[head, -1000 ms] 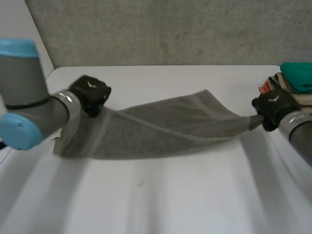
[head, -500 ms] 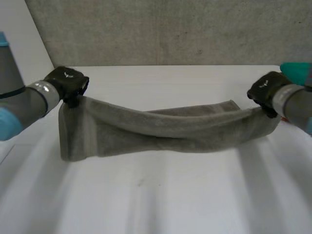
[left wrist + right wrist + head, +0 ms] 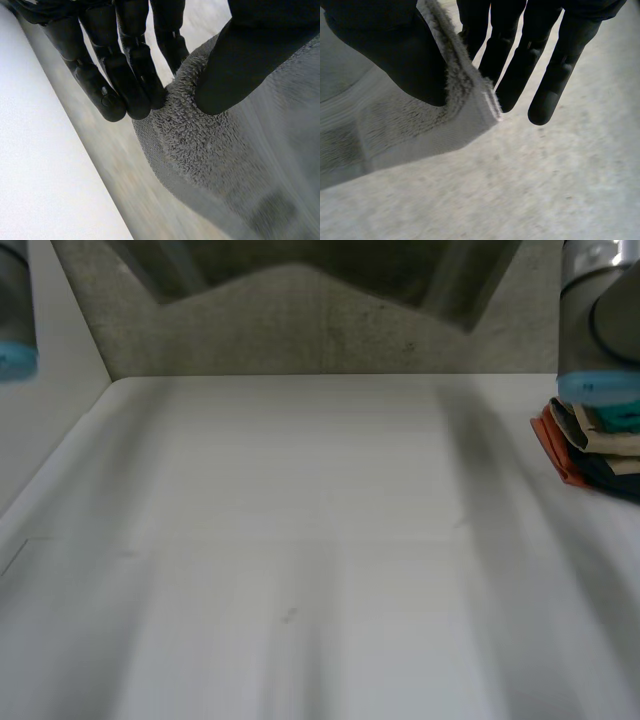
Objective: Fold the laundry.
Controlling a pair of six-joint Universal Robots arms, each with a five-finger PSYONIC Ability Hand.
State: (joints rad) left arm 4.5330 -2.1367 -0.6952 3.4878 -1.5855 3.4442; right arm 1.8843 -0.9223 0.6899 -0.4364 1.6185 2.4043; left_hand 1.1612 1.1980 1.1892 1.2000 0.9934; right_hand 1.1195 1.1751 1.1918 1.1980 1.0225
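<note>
A grey terry towel (image 3: pixel 330 252) hangs high above the white table (image 3: pixel 300 560); its lower edge sags across the far part of the head view. My left hand (image 3: pixel 125 75) is shut on one corner of the towel (image 3: pixel 225 170), with the pile pinched between thumb and fingers. My right hand (image 3: pixel 520 65) pinches another corner of the towel (image 3: pixel 395 130), thumb on one face and fingers behind the hem. Both arms are raised, the left arm (image 3: pixel 15 310) at the left and the right arm (image 3: pixel 600 310) at the right.
A stack of folded laundry (image 3: pixel 590 450) in orange, beige, teal and dark cloth sits at the table's right edge, below the right arm. A grey wall (image 3: pixel 300 335) rises behind the table.
Both hands have risen out of the head view, carrying the towel up off the table. The towel, earlier draped low between them, now hangs well above the surface.
</note>
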